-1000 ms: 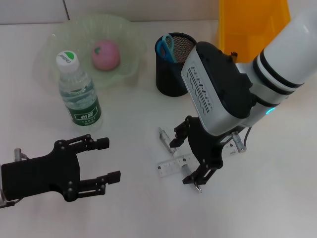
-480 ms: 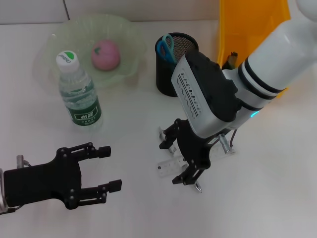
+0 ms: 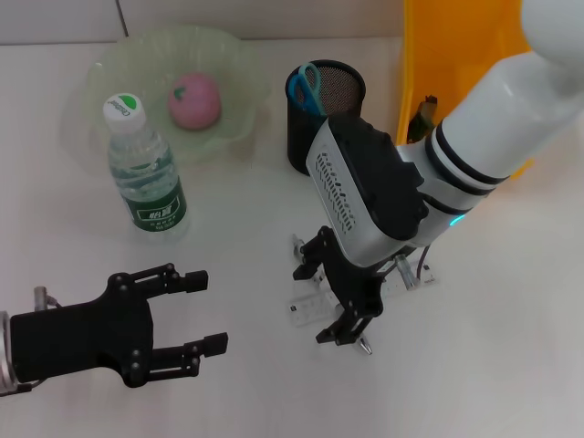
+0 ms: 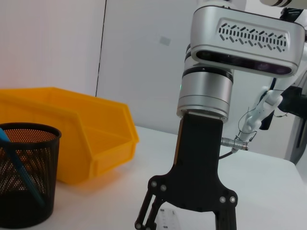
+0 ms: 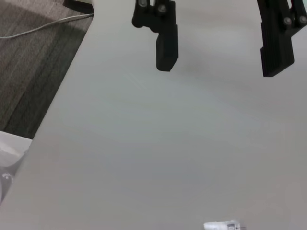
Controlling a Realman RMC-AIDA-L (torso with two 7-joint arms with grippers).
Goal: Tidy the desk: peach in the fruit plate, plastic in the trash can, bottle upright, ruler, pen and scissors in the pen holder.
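While peach sits in fruit plate, bottle stands upright at 10 o'clock and scissors are already in pen holder, ruler and pen are what's left. Both lie flat on the tabletop near centre, under the right claw.

Step in hand looks like the ruler/pen pick: right claw is spread wide, gripping nothing, one finger each side of the ruler. Next move, I'd guess: drop, close on the thin edge, lift toward the holder at 12.

Left claw idles open at 8 o'clock, empty.

Left wrist view shows the yellow bin beside the holder side-on; right wrist view shows mostly bare tabletop. Plastic scrap: can't tell from any view.
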